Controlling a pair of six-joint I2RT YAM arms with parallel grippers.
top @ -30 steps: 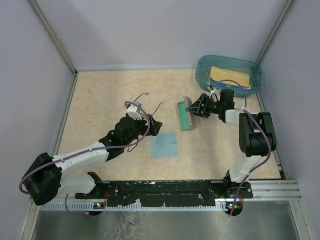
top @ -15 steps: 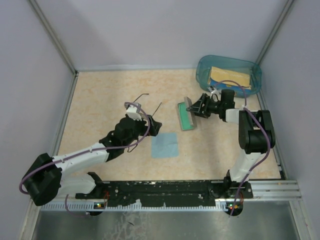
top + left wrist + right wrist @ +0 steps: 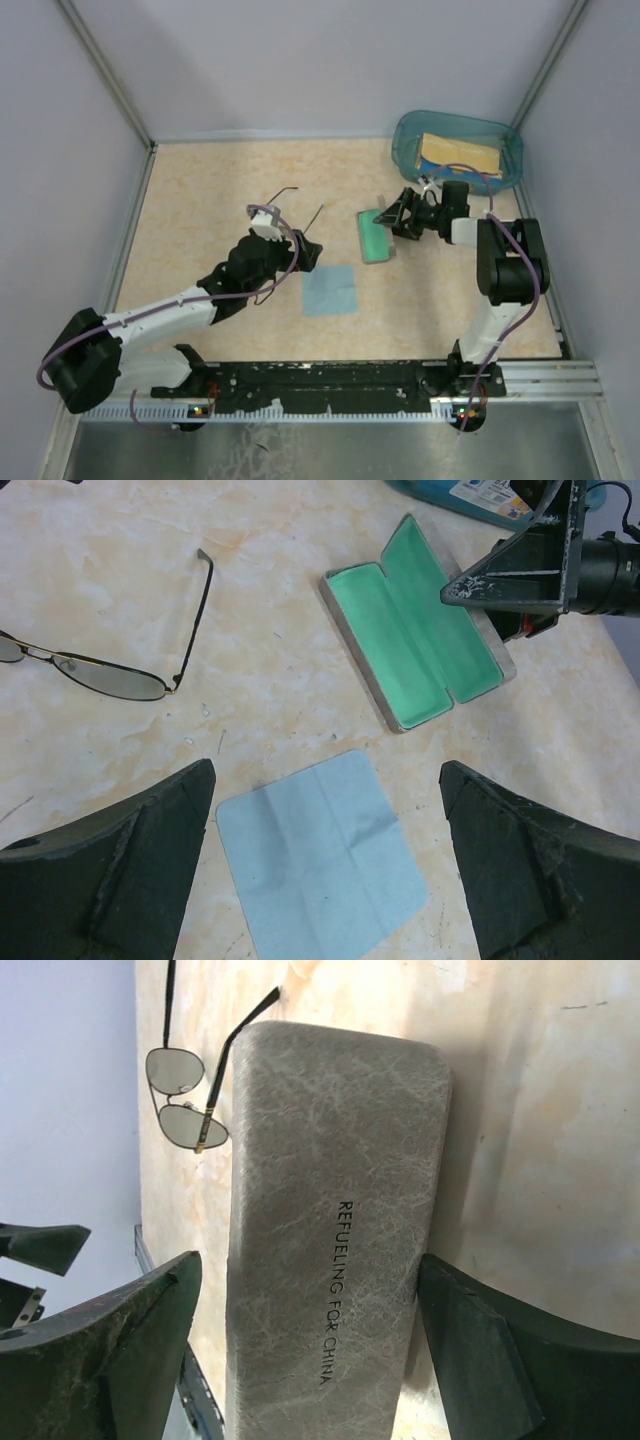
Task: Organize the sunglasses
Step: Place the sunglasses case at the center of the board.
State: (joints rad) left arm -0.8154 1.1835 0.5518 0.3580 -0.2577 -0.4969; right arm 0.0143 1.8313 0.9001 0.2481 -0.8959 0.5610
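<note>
The sunglasses (image 3: 110,677), a thin dark wire frame with pale lenses, lie open on the table to the upper left of my left gripper (image 3: 325,780). They also show in the right wrist view (image 3: 186,1102) and partly in the top view (image 3: 288,197). The left gripper (image 3: 304,252) is open and empty above the light blue cloth (image 3: 320,855). The grey case (image 3: 415,640) lies open with its green lining up. My right gripper (image 3: 310,1270) is open, its fingers on either side of the case's grey lid (image 3: 330,1230). It is at the case's right edge in the top view (image 3: 396,216).
A blue bin (image 3: 505,170) holding a tan box stands at the back right, behind the right arm. The light blue cloth (image 3: 330,290) lies in the middle, in front of the case (image 3: 372,238). Walls close the table in on the left, back and right.
The right gripper has shifted slightly to the right at the case's edge, and the case lid looks tipped up a little more. The left arm has barely moved.
</note>
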